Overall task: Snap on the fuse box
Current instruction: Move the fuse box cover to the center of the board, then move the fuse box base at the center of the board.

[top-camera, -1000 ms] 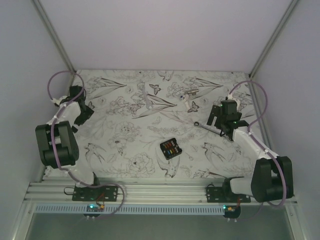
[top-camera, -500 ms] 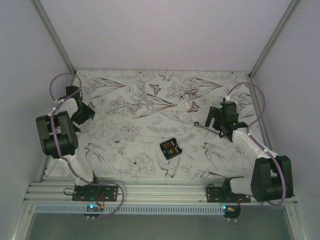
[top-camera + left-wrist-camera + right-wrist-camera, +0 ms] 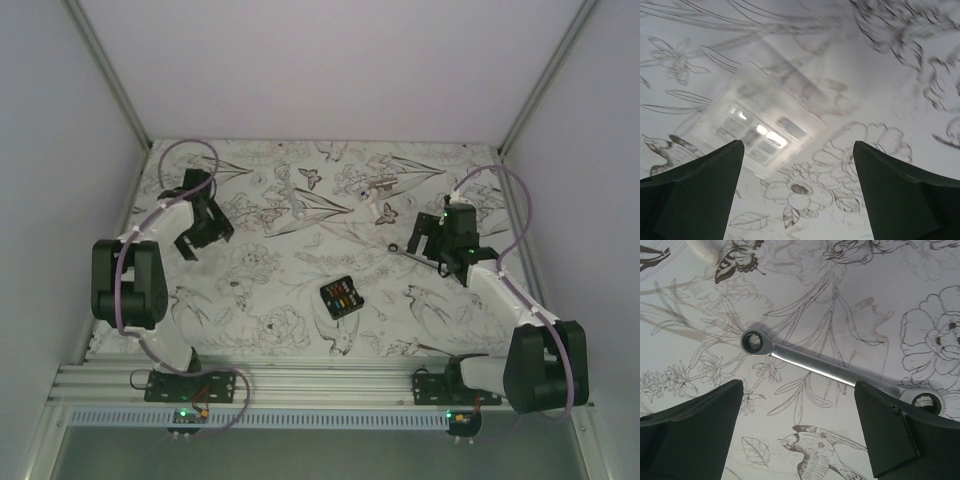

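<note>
The fuse box [image 3: 341,297] is a small black square with coloured fuses, lying on the floral mat in the middle of the top view; neither gripper is near it, and it does not show in either wrist view. My left gripper [image 3: 200,238] hovers at the mat's left. It stands open [image 3: 797,147] over a blurred clear plastic cover [image 3: 756,125] with small compartments, nothing between its fingers. My right gripper [image 3: 428,238] is at the right, open [image 3: 797,385] just above a silver wrench [image 3: 820,365], whose handle runs past the right fingertip [image 3: 865,395].
The wrench [image 3: 402,250] lies beside the right gripper. Small white parts [image 3: 384,211] and a silver piece [image 3: 381,184] sit at the back centre, with a clear tube-like part [image 3: 292,201] to their left. White walls and metal posts enclose the mat.
The left arm has swung from the mat's left edge inward to the right. The right gripper has crept slightly toward the middle over the wrench. The fuse box has not moved.
</note>
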Tool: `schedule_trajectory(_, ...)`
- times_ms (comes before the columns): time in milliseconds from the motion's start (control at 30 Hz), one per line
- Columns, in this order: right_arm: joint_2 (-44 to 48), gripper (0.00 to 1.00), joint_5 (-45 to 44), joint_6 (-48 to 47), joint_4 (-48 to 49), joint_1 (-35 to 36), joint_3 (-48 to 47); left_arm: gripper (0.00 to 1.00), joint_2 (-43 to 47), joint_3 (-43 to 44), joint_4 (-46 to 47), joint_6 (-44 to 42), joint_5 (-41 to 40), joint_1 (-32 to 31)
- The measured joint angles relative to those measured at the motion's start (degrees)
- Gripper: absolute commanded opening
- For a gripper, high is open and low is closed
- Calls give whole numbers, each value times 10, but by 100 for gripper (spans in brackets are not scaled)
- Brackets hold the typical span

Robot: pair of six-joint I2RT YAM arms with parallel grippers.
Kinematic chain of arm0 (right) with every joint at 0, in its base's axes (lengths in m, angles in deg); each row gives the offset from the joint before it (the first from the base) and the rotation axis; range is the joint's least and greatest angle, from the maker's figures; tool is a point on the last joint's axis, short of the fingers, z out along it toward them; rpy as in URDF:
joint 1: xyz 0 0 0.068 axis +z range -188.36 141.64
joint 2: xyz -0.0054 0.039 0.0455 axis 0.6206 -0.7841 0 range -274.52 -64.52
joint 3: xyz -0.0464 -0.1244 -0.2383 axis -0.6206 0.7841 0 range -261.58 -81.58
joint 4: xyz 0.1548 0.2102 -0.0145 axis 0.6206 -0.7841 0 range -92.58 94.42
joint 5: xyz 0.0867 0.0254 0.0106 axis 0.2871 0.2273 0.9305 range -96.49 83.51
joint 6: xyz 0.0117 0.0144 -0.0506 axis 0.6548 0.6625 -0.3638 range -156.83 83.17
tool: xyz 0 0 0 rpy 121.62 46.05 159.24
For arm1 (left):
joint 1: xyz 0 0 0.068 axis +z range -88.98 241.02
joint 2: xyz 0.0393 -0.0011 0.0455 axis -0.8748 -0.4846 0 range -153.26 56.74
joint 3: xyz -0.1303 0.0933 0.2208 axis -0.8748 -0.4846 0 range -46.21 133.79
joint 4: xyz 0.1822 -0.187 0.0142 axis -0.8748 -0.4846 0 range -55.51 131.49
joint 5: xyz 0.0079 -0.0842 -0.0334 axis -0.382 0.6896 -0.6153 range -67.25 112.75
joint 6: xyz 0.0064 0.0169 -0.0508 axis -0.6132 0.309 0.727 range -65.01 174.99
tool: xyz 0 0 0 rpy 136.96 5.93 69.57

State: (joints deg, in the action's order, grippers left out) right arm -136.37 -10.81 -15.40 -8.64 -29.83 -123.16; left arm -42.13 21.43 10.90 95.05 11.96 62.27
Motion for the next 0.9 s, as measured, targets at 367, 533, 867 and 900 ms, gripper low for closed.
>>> schedule_trajectory(367,4,77,125,0,4,15,14,98,53,-11,-21,7,9,-87)
schedule_trajectory(533,1,66,186,-2,-12,64,23,100,113,-30,-28,14,8,-87)
schedule_trajectory(867,-7,54,231,32,-27,161,67,100,146,-83,-38,31,23,-87)
schedule_trajectory(900,-7,54,228,42,-27,172,71,100,148,-86,-40,32,23,-87)
